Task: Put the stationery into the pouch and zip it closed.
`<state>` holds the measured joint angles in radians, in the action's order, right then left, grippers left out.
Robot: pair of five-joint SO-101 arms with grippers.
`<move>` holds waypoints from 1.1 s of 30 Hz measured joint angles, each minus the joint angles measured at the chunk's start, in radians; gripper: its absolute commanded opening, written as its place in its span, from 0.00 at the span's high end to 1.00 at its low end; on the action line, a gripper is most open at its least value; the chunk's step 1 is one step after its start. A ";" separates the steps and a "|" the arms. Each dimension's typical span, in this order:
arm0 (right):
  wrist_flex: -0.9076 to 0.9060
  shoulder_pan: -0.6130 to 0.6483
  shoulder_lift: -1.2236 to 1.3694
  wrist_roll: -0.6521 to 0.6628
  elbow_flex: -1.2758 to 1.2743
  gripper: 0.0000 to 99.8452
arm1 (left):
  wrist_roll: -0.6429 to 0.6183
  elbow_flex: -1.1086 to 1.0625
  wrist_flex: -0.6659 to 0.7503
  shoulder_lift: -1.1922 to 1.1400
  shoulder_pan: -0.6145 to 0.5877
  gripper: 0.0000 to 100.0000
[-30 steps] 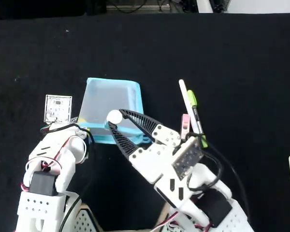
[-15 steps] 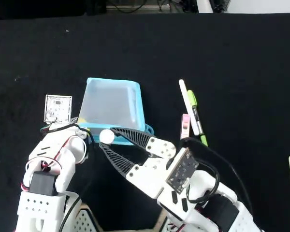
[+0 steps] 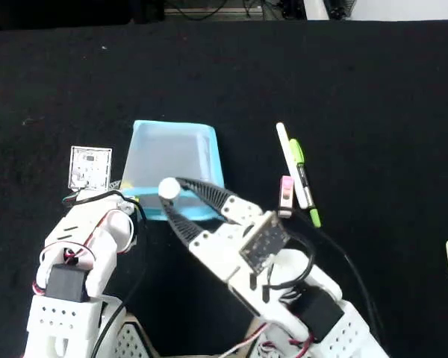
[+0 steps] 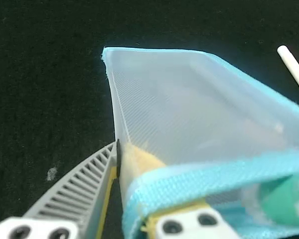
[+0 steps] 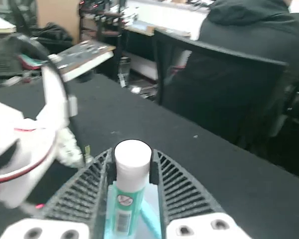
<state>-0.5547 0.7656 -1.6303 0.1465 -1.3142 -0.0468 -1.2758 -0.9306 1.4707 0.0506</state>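
Translucent blue-trimmed pouch, likely limp, is rim-clamped by left gripper; rigid white-capped teal tube is pinched by right gripper.

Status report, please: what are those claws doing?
Left gripper shut on pouch edge. Right gripper shut on glue stick at pouch mouth. Pens, eraser lie aside, out of the way.

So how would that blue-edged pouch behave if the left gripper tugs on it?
Probably floppy: the pouch is thin see-through mesh, and its wall folds where the left gripper pinches its edge. Likely light too, so it may slide on the black tabletop rather than stay put.
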 measured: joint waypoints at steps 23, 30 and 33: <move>0.020 -0.120 0.000 0.034 -0.021 0.99 | 0.000 0.000 0.000 0.000 -0.063 0.97; -0.046 -0.328 0.026 -0.054 0.064 0.99 | 0.000 0.000 0.000 0.000 -0.124 0.97; -0.075 -0.381 0.155 -0.078 0.127 0.99 | 0.000 0.000 0.000 0.000 -0.163 0.97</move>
<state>-0.6299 0.3851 -1.4753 0.0683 -1.1868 -0.0468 -1.2758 -0.9306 1.4707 -0.1120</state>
